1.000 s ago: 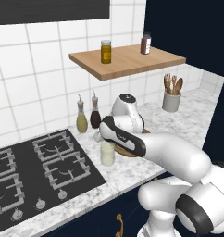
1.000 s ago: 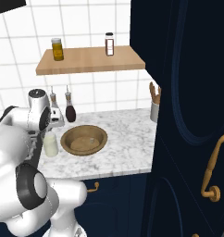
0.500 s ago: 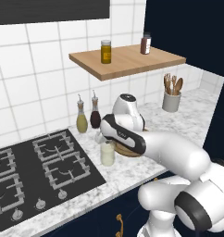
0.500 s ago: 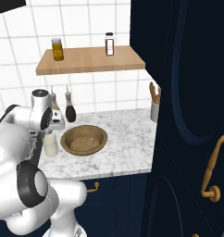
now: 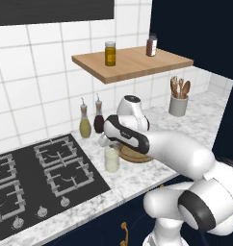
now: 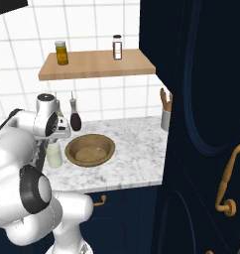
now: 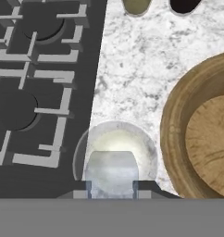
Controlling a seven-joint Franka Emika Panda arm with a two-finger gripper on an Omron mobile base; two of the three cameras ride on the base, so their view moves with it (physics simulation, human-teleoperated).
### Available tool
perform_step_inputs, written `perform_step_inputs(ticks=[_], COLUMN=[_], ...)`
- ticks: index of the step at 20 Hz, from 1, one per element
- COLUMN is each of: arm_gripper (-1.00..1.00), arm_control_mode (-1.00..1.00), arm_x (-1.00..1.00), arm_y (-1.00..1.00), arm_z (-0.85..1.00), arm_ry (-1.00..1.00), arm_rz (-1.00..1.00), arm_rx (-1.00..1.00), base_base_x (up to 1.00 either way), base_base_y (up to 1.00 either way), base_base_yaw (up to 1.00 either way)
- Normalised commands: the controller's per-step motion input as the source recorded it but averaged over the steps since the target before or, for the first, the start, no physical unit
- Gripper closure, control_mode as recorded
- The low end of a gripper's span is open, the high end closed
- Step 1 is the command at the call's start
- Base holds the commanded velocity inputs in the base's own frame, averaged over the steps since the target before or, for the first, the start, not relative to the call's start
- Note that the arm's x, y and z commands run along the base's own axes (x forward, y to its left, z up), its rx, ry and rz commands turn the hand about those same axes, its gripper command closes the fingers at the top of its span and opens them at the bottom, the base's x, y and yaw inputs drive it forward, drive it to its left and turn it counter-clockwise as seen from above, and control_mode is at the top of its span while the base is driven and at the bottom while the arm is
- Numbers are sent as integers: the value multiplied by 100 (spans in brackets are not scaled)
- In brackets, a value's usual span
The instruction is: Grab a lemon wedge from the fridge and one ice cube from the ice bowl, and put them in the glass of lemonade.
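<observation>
Since a second ago the arm has barely moved and is still hanging directly above the glass of lemonade (image 5: 111,159). In the hand view the gripper (image 7: 112,187) is pinching a pale translucent ice cube (image 7: 111,171) between its narrowly parted fingertips, right over the open mouth of the glass (image 7: 116,150). The glass is standing on the marble counter (image 5: 137,178) between the stove (image 5: 36,178) and the bowl, with two spouted bottles (image 5: 85,126) behind it.
</observation>
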Motion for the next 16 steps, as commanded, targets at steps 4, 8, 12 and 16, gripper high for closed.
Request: perform_step_inputs(ticks=[4, 8, 12, 16], arm_gripper=[100, -100, -100, -100], arm_control_mode=[-100, -100, -100, -100], arm_x=[2, 0, 0, 0], arm_y=[0, 0, 0, 0], arm_z=[-1, -1, 0, 0], arm_ry=[3, 1, 1, 0], arm_rz=[0, 0, 0, 0], arm_rx=[0, 0, 0, 0], base_base_x=[0, 0, 0, 0], base_base_y=[0, 0, 0, 0], base_base_yaw=[0, 0, 0, 0])
